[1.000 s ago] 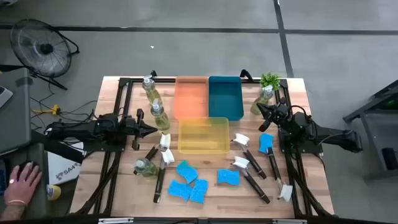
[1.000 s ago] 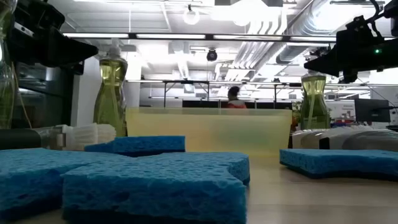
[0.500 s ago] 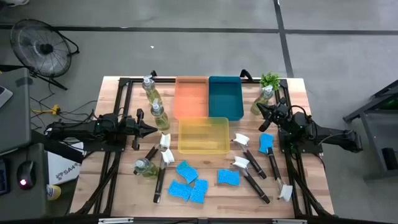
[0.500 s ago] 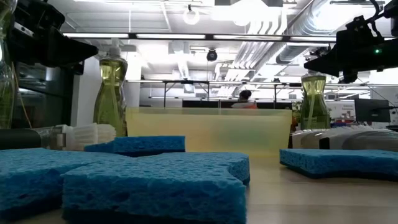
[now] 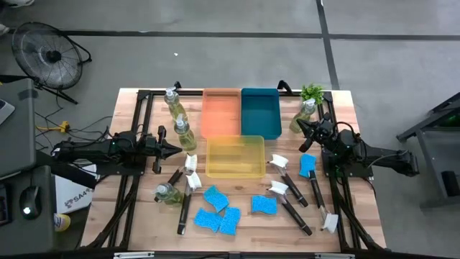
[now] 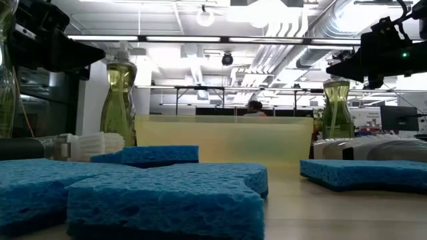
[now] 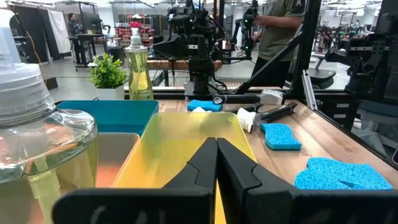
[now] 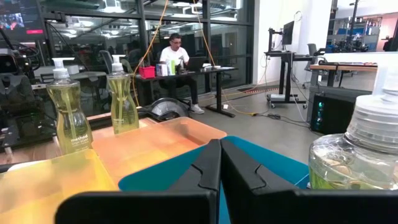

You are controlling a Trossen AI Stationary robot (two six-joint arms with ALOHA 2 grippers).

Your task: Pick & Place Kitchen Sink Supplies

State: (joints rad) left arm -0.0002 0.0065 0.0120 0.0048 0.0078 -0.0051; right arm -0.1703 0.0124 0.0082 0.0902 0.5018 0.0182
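High view frames a light wooden table [image 5: 359,208] with both dark arms lying low at its sides. At centre left of the frame the left gripper [image 5: 178,150] points inward, fingers pressed together on nothing, its tip just beside a small clear bottle of yellowish soap with a white top [image 5: 185,134]. A second such bottle [image 5: 175,105] stands above it toward the upper left, a third [image 5: 167,193] sits lower left, and a fourth [image 5: 303,116] stands at upper right beside a small green potted plant [image 5: 313,93].

At centre right the right gripper [image 5: 301,126] also has its fingers pressed together and empty, its tip close to that fourth bottle.

Three plastic trays fill the middle: an orange tray [image 5: 221,113], a teal tray [image 5: 260,111] touching its right side, and a yellow translucent tray [image 5: 235,156] just below them.

Black-handled dish brushes with white heads lie left of the yellow tray [image 5: 188,188] and to its lower right [image 5: 290,199]. Bright blue rectangular sponges cluster at lower centre [image 5: 216,212], with one [image 5: 263,205] just right of them and another [image 5: 307,165] under the right arm.

Low view shows the sponges [image 6: 167,190] nearest the camera, with the yellow tray [image 6: 223,140] behind them.
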